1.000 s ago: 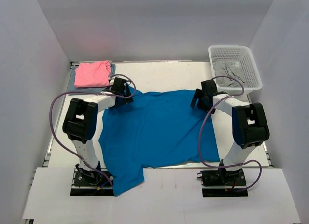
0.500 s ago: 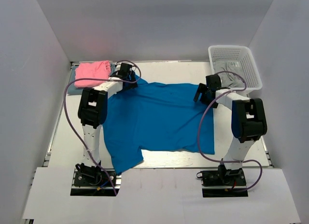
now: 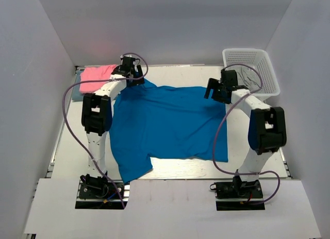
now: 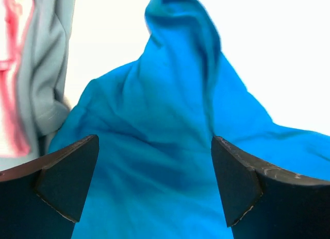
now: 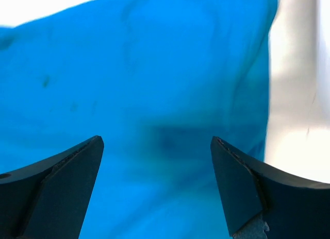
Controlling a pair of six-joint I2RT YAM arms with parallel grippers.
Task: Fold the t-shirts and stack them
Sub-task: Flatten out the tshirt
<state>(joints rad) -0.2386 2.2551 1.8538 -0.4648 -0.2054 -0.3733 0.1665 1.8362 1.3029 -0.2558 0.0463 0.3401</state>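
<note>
The table point(image 3: 180, 74) carries 1 large job not yet begun: the blue shirt point(image 3: 170, 125) lies spread flat across its middle, unfolded, with 1 sleeve hanging past the near edge and another bunched toward the far left corner. At the far right corner stands the basket point(image 3: 272, 77), and in it lies a crumpled grey cloth point(image 3: 250, 82); whether that is another shirt to fold cannot be told. At the far left corner the pink shirt point(image 3: 95, 77) sits as a neat rectangle on top of the grey shirt point(image 4: 49, 79), so by my reading 2 are already folded and stacked, and the blue one is left to fold and add to that pile. The left gripper point(image 4: 154, 141) hangs over the blue shirt's far left sleeve, just beside the stack, jaws spread wide with nothing between them. The right gripper point(image 5: 155, 140) hangs over the shirt's far right corner, near the basket, jaws likewise wide apart and holding nothing. Both look placed to pinch the far edge.
</note>
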